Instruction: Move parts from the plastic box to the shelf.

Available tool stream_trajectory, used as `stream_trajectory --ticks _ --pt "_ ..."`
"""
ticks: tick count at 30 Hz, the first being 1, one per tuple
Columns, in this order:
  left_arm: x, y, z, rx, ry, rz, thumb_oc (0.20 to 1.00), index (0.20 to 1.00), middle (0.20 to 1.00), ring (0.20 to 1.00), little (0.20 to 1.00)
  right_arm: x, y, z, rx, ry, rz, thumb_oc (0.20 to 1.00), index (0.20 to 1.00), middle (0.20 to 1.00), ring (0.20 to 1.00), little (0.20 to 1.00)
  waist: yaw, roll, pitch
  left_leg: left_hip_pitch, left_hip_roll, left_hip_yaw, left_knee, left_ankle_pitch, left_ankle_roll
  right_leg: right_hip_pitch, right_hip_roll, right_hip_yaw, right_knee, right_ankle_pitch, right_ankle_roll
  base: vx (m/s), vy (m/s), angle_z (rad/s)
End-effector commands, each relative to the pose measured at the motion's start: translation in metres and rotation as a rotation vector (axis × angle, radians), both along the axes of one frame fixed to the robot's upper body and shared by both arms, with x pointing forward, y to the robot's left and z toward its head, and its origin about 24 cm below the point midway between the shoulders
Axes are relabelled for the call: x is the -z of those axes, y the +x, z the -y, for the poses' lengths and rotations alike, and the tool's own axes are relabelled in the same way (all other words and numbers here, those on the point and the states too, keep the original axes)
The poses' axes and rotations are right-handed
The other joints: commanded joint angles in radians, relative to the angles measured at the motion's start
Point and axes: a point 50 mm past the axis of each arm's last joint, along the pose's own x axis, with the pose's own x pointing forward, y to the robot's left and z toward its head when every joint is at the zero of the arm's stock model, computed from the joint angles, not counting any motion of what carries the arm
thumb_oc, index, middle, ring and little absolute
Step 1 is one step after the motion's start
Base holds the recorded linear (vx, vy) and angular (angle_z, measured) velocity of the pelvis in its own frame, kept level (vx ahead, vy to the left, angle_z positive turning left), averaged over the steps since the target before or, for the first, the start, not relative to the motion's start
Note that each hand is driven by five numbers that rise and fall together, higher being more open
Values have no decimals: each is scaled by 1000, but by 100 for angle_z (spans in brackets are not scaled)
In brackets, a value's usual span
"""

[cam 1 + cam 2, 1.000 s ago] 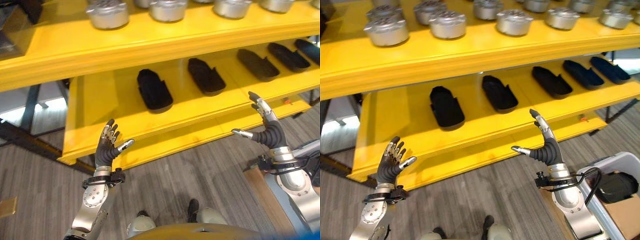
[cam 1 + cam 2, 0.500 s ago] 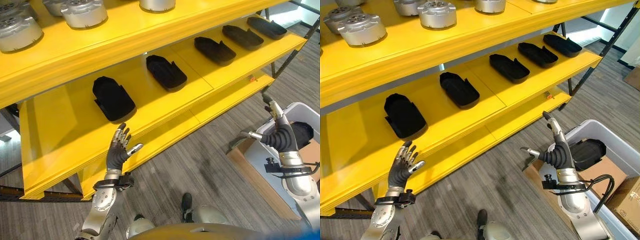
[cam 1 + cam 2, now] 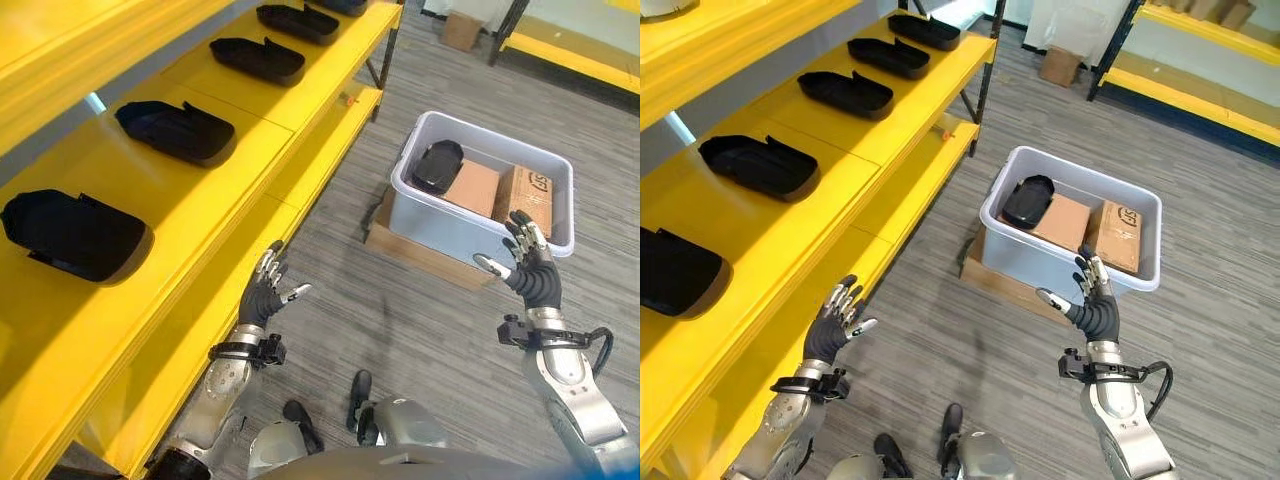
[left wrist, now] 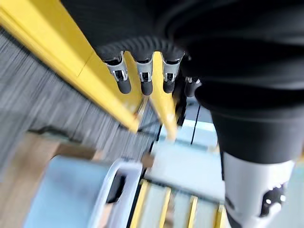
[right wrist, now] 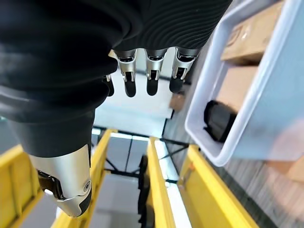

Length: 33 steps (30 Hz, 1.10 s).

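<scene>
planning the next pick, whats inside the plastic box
The plastic box holds one black part at its shelf-side end and two cardboard boxes beside it. Anything beneath them is covered.

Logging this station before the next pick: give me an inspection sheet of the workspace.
Surface: grey floor.
Job's things: plastic box on the floor, one black part inside; five black parts on the yellow shelf.
Clutter: two cardboard boxes in the plastic box; flat cardboard beneath it.
Robot hands: left robot hand and right robot hand open, empty, raised.
Cables: black cable looped at the right robot wrist.
Surroundings: more yellow shelving, another cardboard box.
</scene>
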Motion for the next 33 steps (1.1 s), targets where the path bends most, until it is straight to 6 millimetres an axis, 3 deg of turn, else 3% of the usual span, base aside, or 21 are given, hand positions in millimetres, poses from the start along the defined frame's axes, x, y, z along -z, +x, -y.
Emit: stream_trajectory --ticks 1,3,5,7,10,13,15,16,18,21,25,28,30,33 --pt "-13 -9 -3 144 85 66 1000 1000 1000 1000 1000 -18 6 13 38 -21 87 1000 1000 1000 1000 1000 46 24 -70 -48 19 37 -7 63 -47 138 -134 3 -65 -24 74 -61 -238 29" --pt "-15 -4 -6 154 88 68 1000 1000 1000 1000 1000 -18 13 4 17 -16 91 1000 1000 1000 1000 1000 51 43 -68 -29 35 34 8 46 -43 89 -211 -3 -17 -1 90 -77 -411 7" --pt "-17 -2 -7 145 92 73 1000 1000 1000 1000 1000 -19 16 -1 8 -9 95 1000 1000 1000 1000 1000 60 46 -65 -25 49 42 20 38 -48 80 -234 -19 -27 16 101 -54 -438 -22" --pt "-15 -2 -12 118 89 58 1000 1000 1000 1000 1000 -16 21 -8 -18 -3 81 1000 1000 1000 1000 1000 73 37 -59 -35 92 51 73 21 -57 87 -254 -33 -54 35 114 -11 -598 -44" --pt "-14 -4 -14 70 71 57 1000 1000 1000 1000 1000 -17 23 -13 -64 -32 78 1000 1000 1000 1000 1000 72 26 -55 -33 135 59 104 13 -71 90 -220 -25 -71 15 113 39 -439 -43" --pt "-11 -7 -16 -8 27 47 1000 1000 1000 1000 1000 -16 26 -12 -88 -64 43 1000 1000 1000 1000 1000 70 9 -62 -13 218 64 139 10 -112 101 -174 -27 -93 -8 81 122 -525 -67" --pt "-11 -8 -16 -10 27 48 1000 1000 1000 1000 1000 -16 26 -12 -88 -65 40 1000 1000 1000 1000 1000 70 11 -63 -12 226 64 144 10 -115 102 -169 -27 -94 -9 77 126 -391 -21" --pt "-10 -12 -17 -45 4 45 1000 1000 1000 1000 1000 -14 25 -7 -100 -66 18 1000 1000 1000 1000 1000 67 1 -73 2 279 50 161 27 -139 102 -137 -24 -97 -24 42 243 -676 -47" --pt "-9 -15 -22 -104 -37 37 1000 1000 1000 1000 1000 -11 25 -4 -107 -65 6 1000 1000 1000 1000 1000 72 -4 -85 4 320 21 193 85 -170 111 -99 -25 -111 -38 13 232 -617 -55" --pt "-7 -14 -25 -135 -43 27 1000 1000 1000 1000 1000 -8 26 -4 -113 -69 -6 1000 1000 1000 1000 1000 76 -5 -95 -9 329 -5 223 118 -187 117 -74 -21 -125 -48 -5 141 -301 -29" --pt "-9 -6 -23 -102 -20 38 1000 1000 1000 1000 1000 -4 30 -9 -118 -21 -2 1000 1000 1000 1000 1000 79 3 -102 -36 239 -31 220 76 -172 130 -47 -14 -158 -40 -4 141 -219 -7" --pt "-13 0 -20 -85 -9 57 1000 1000 1000 1000 1000 -6 30 -15 -135 -3 15 1000 1000 1000 1000 1000 74 18 -92 -82 194 -39 183 127 -185 153 -30 -4 -199 -25 2 179 -39 -6" --pt "-14 3 -16 -98 -14 58 1000 1000 1000 1000 1000 -5 29 -19 -149 9 6 1000 1000 1000 1000 1000 58 25 -92 -82 195 -11 106 166 -192 167 -34 -16 -228 -9 7 183 90 1" --pt "-14 5 -12 -105 -23 53 1000 1000 1000 1000 1000 -4 28 -23 -164 15 -11 1000 1000 1000 1000 1000 55 35 -91 -90 202 -25 43 222 -207 170 -33 -12 -227 -9 9 153 157 -24"
